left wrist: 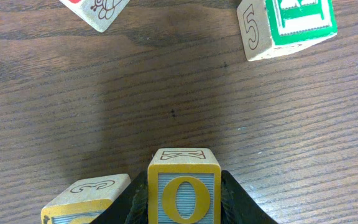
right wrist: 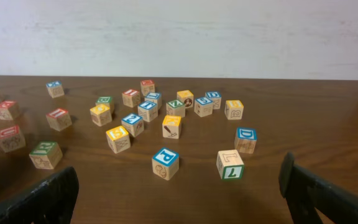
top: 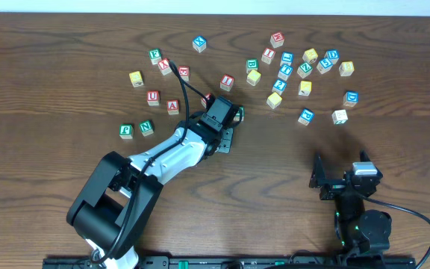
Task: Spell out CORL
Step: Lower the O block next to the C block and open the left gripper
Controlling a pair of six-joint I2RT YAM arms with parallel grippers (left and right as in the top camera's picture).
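Your overhead camera looks straight down on the desk (top: 43, 45), with the far edge at the top. Your left wrist camera hangs very close over the wood, looking at the yellow O cube (left wrist: 183, 193) held between the left fingers. Your right wrist camera sits low and farther back, facing the far edge between the right fingers (right wrist: 42, 196). It shares the blue P cube (right wrist: 165, 163) and its neighbours with the overhead.

Red-lettered cubes (top: 153, 97), perhaps seven, lie scattered across the wooden table (top: 51, 45).
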